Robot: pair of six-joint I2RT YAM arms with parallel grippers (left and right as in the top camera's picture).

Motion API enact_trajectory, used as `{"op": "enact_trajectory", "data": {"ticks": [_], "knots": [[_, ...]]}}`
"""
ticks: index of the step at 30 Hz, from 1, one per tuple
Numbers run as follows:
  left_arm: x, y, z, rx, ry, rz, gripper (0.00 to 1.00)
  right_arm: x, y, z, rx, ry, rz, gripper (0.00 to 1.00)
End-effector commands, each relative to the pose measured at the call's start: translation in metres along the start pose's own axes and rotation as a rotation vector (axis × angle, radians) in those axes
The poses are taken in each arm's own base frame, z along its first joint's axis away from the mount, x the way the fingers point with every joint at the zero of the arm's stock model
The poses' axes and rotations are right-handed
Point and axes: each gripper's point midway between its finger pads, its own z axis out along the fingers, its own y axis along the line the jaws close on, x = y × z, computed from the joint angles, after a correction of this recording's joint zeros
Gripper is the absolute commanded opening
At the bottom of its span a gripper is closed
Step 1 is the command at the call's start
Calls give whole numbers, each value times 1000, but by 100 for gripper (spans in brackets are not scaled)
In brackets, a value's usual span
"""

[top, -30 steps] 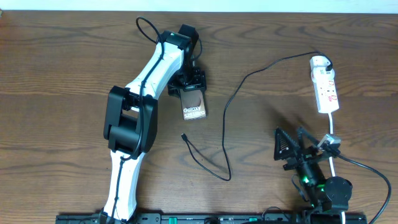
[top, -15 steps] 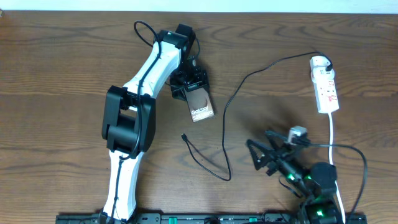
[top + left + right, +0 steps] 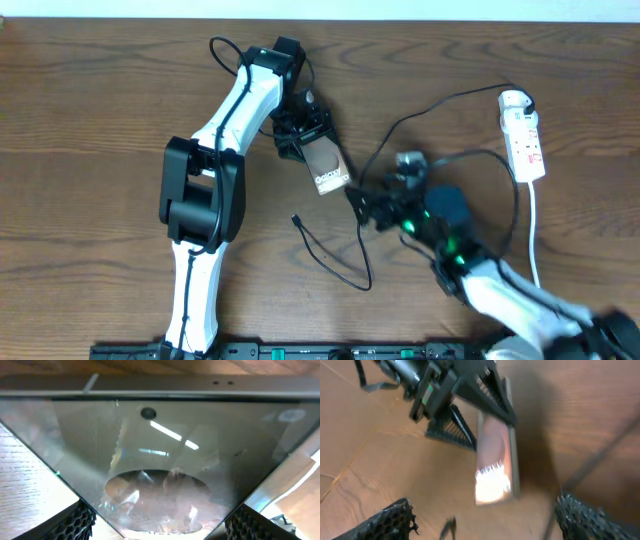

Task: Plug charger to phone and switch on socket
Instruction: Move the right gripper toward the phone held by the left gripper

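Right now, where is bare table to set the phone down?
Widest bare table lies left of the left arm. Another patch: between that arm and the charger loop. Crowded around the phone, where left gripper and right gripper meet.

phone (image 3: 165, 460) close up, glossy face mirroring ceiling lights, left gripper (image 3: 160, 527) meshed fingertips (image 3: 75, 522) against its lower edges, wood table (image 3: 25, 475) alongside
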Motion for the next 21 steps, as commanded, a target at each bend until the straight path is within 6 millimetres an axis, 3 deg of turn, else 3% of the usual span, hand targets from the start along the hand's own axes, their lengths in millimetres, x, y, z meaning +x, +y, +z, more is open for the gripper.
{"op": "enact_trajectory", "data": {"ticks": [1,6,9,12,15,19,21], "knots": [[-1,-9,-6,59,12,-11,7,0,6,23,-58,22,-27,88],[-1,-8,-7,59,15,-16,7,15,-16,53,-6,84,-10,90],[0,-7,-7,55,21,-21,7,8,-21,71,-7,55,-37,89],[2,-7,-7,57,27,-23,8,5,-16,95,-54,68,-49,75],[3,-10,-8,76,35,-22,7,16,-7,116,-146,139,-38,59],[3,-10,-8,76,35,-15,7,17,12,130,-278,188,-40,17],[2,-10,-8,77,32,-13,7,14,14,129,-279,183,-29,10]]}}
